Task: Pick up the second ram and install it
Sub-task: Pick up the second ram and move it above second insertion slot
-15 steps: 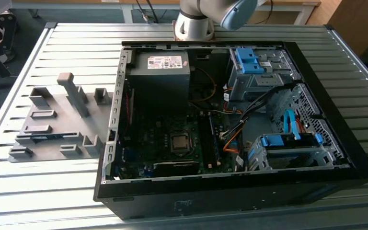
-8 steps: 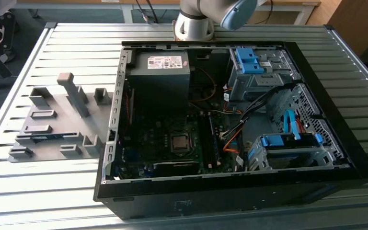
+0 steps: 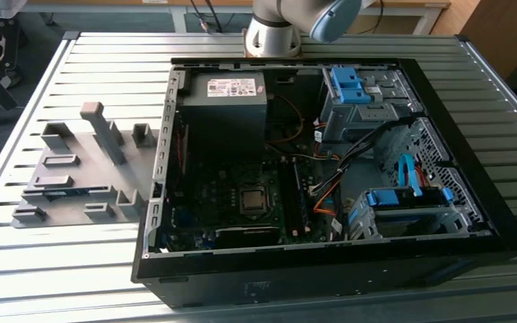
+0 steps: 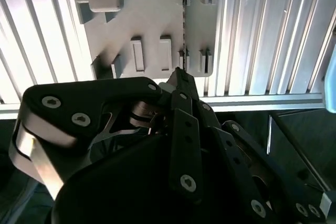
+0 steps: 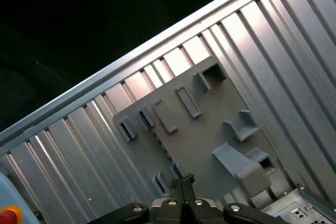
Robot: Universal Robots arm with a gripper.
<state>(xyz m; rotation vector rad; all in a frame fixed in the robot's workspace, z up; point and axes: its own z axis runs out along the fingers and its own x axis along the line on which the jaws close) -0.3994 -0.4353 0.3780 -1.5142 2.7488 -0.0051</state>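
Observation:
The second ram stands on edge in the grey holder plate, a thin strip between slotted blocks; it shows as a thin toothed line in the first wrist view and a dark strip in the exterior view. My gripper hangs well above the plate, its tip over the near end of the strip, apart from it. The fingers lie together with nothing between them. The open PC case lies on the exterior view's right, with black slot rails on its motherboard.
The slatted metal table carries plate and case side by side. Tall grey blocks rise from the plate. Inside the case are a power supply, blue drive cages and loose cables. The arm's base stands behind the case.

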